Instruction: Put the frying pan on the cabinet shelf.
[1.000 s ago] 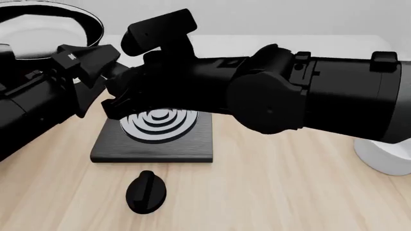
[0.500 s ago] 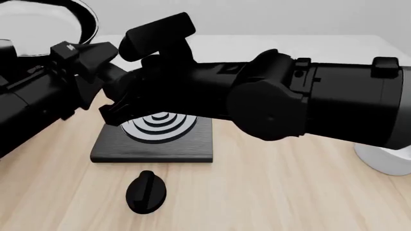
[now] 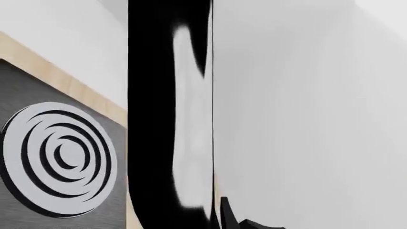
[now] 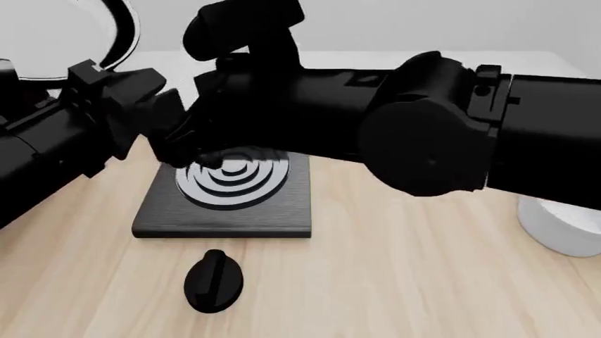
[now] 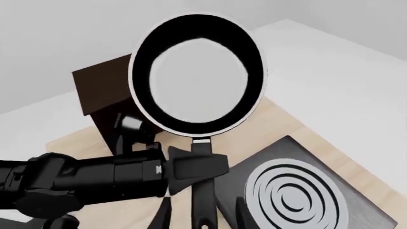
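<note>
In the right wrist view the frying pan hangs in the air, tilted so its glossy inside faces the camera. My left gripper is shut on its long black handle. The handle's end runs down between the spread fingers of my open right gripper. Behind the pan stands the dark brown cabinet, its shelf bare. In the front view only the frying pan's rim shows at the top left, above the left gripper. The right gripper reaches in beside it. The left wrist view has the pan down its middle.
A black square stove plate with white rings lies mid-table, also the stove plate in the right wrist view. A black knob sits in front of it. A white bowl stands at the right edge. The right arm crosses over the plate.
The left gripper has carried the pan up and to the left, so less of it shows in the front view. The right arm has risen and shifted slightly right.
</note>
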Tool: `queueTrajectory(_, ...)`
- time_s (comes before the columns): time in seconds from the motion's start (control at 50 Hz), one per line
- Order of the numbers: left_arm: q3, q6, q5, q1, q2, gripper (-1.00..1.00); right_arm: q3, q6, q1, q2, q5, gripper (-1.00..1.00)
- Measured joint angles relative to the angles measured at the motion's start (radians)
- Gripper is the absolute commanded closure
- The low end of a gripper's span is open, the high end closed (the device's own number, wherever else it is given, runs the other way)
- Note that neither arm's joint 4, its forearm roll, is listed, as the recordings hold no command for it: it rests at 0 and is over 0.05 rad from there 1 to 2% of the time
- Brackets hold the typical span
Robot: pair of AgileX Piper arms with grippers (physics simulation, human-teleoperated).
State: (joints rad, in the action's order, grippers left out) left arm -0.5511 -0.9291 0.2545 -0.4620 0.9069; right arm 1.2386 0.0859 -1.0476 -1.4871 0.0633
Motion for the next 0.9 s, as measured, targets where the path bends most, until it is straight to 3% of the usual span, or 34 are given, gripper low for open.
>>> queueTrajectory(0.26, 0.008, 0.009, -0.016, 0.023, -0.009, 1.00, -0.060, -0.007, 0.072, 0.179, 0.032, -1.00)
queueTrajectory(0.58, 0.016, -0.011, -0.031, 0.067, -0.045, 1.00, -0.194, 0.017, 0.320, 0.528, 0.094, -1.00)
queueTrajectory(0.9, 0.016, -0.024, -0.067, 0.157, -0.098, 1.00, -0.308, 0.059, 0.443, 0.736, 0.126, -1.00)
